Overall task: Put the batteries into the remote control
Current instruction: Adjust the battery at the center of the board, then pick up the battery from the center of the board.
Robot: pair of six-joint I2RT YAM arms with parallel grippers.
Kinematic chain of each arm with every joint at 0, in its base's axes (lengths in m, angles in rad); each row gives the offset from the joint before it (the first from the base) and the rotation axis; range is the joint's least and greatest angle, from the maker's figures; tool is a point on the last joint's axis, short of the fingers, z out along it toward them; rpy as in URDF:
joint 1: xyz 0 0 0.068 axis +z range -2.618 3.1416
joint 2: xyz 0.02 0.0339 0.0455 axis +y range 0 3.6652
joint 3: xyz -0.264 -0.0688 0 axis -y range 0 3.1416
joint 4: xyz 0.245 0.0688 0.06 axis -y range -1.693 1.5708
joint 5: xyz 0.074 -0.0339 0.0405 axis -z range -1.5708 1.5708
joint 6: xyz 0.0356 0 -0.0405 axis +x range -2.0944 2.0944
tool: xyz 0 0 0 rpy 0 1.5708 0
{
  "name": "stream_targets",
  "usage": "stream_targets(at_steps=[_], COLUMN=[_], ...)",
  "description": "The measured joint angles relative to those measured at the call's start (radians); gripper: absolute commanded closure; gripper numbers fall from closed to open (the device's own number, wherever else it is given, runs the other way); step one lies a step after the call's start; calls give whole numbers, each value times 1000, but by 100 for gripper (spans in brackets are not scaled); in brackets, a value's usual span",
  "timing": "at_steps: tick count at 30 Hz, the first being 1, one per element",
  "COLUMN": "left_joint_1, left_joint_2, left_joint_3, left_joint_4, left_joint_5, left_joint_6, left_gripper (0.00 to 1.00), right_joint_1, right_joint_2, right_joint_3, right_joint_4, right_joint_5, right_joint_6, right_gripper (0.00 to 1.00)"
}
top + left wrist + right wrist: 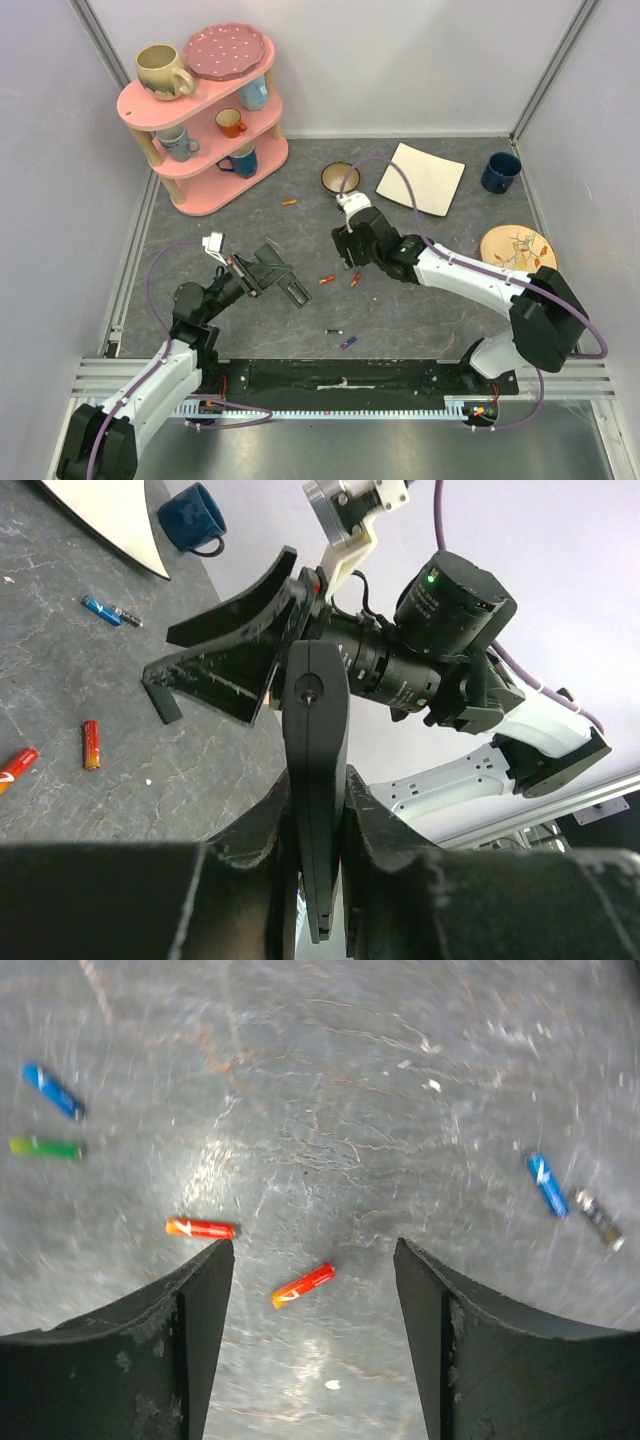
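Remote control (312, 710) clamped in left tool (315, 815), long axis crosswise to the grip, right tool (312, 1250) wide open, empty, over batteries (303, 1285)

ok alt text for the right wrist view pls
The right pincer hangs open over the grey table, a red-orange battery lying between its fingers. Another red battery lies by one finger; blue batteries, a green battery and a grey battery lie farther out.

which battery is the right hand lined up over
The slanted red-orange battery framed between the right hand's open fingers; the other red one lies off by one fingertip.
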Motion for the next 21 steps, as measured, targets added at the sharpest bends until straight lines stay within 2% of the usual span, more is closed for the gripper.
stream_targets(at_steps=[6, 9, 14, 21], left_joint_1=[0, 0, 0, 0], left_joint_2=[-16, -26, -26, -26], left_joint_3=[0, 0, 0, 0], left_joint_4=[-22, -37, -58, -66], left_joint_5=[-7, -16, -29, -31], left_joint_6=[0, 0, 0, 0], left_gripper=[98, 98, 98, 98], right_joint_1=[16, 54, 82, 81], right_joint_2=[-10, 4, 77, 151], right_joint_3=[-16, -18, -11, -11], right_joint_4=[-74, -124, -166, -190], right_joint_5=[182, 238, 274, 279], right_joint_6=[491, 657, 781, 830], right_gripper=[37, 39, 41, 46])
